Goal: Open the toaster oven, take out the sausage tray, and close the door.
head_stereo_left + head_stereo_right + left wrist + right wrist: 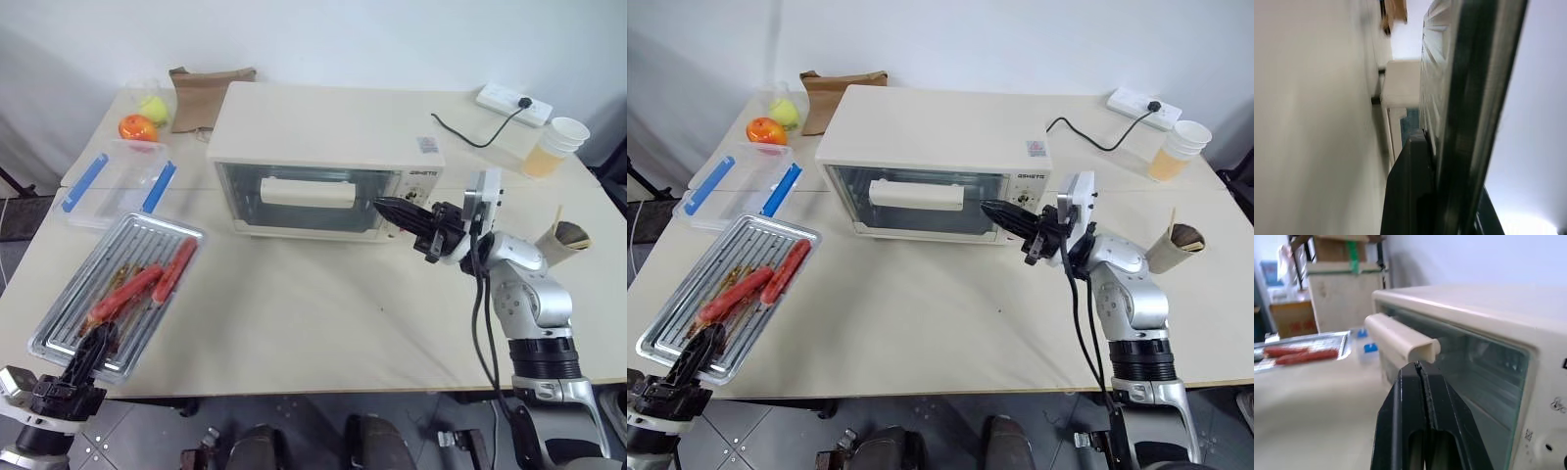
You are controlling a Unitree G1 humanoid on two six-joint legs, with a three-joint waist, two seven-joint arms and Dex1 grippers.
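Cream table (313, 323) under white wall. Oven (323, 157) upper centre, door (304, 201) up, looks shut. My right claw (387, 207) pinched closed, empty, tips just beside handle (306, 192) end at centre frame. My left claw (95, 345) clamped on tray (118, 284) near rim, lower left; sausages (147, 279) aboard, tray held up off table. Judgement: door-closing last. Best nudge handle end squarely, confirm seat, then back off low. Open tabletop centre; clear box (113, 181), fruit (139, 127) crowd upper left; cups (554, 147), cable (480, 132) upper right.

both hands closed, right hand (384, 206) raised
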